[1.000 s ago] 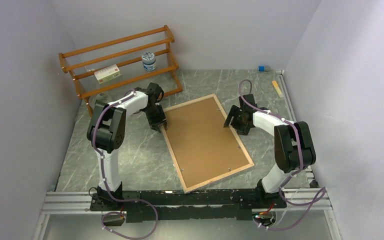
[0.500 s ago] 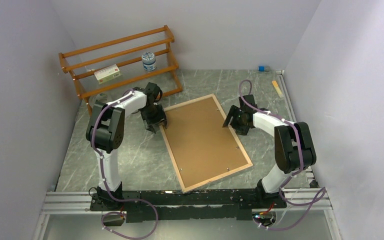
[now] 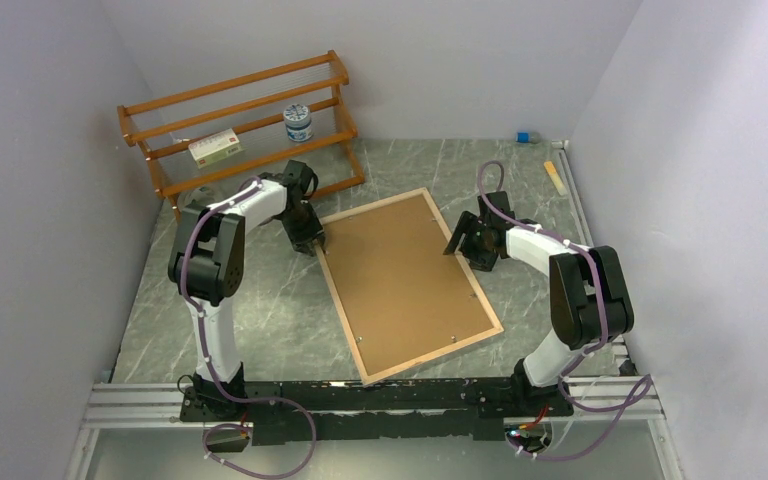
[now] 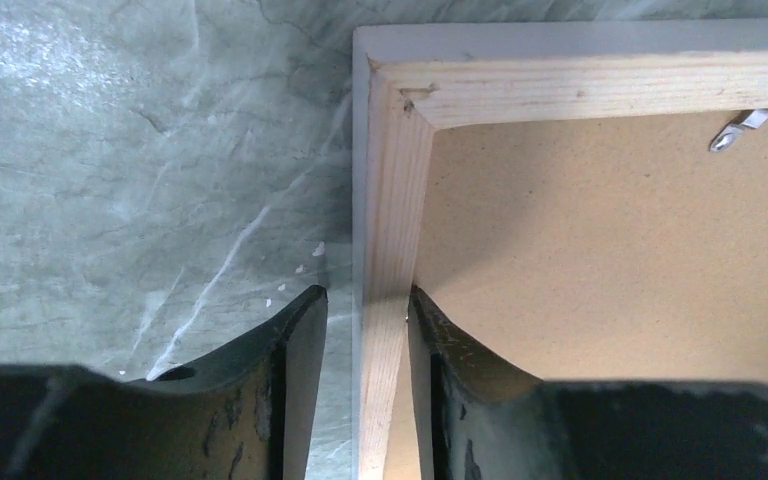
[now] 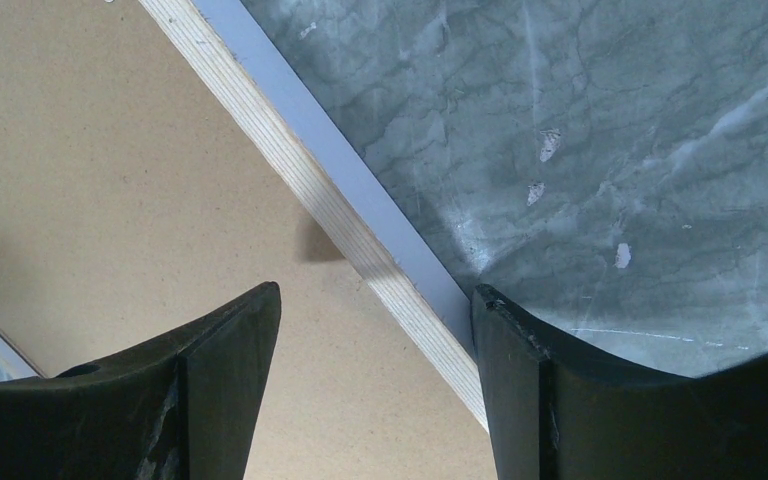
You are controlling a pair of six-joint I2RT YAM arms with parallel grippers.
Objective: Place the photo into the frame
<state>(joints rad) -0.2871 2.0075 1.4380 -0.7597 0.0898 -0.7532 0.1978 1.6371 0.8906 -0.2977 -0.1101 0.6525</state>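
Note:
The frame lies back side up on the marble table, its pale wood rim around a brown hardboard backing. The photo is hidden. My left gripper is near the frame's far left corner. In the left wrist view it is open a little and straddles the rim: the inner finger touches the rim and the outer one stands just off it. My right gripper is at the right rim. In the right wrist view it is wide open over the rim.
An orange-brown slatted rack stands at the back left, holding a tin and a small box. A blue block and a wooden strip lie at the back right. A metal tab sits on the backing.
My left gripper has moved up and left along the rim toward the far corner, and the frame has shifted slightly left. The right gripper has barely moved.

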